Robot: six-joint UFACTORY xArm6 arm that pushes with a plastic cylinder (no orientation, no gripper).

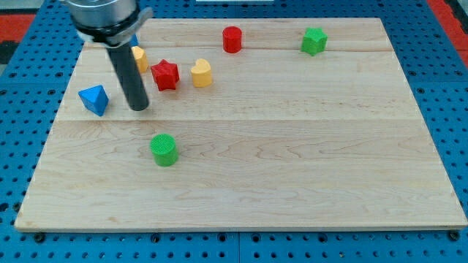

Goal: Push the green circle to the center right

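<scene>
The green circle [164, 149] is a short green cylinder on the wooden board [292, 161], left of centre and toward the view's bottom. My tip [139, 108] rests on the board up and to the left of the green circle, a short gap apart from it. The tip stands to the right of the blue block [93, 99].
A red star [165, 74], a yellow heart [202, 73] and a yellow block [139, 58], partly behind the rod, lie near the view's top left. A red cylinder [232, 39] and a green star-like block [314, 41] sit at the top. Blue pegboard surrounds the board.
</scene>
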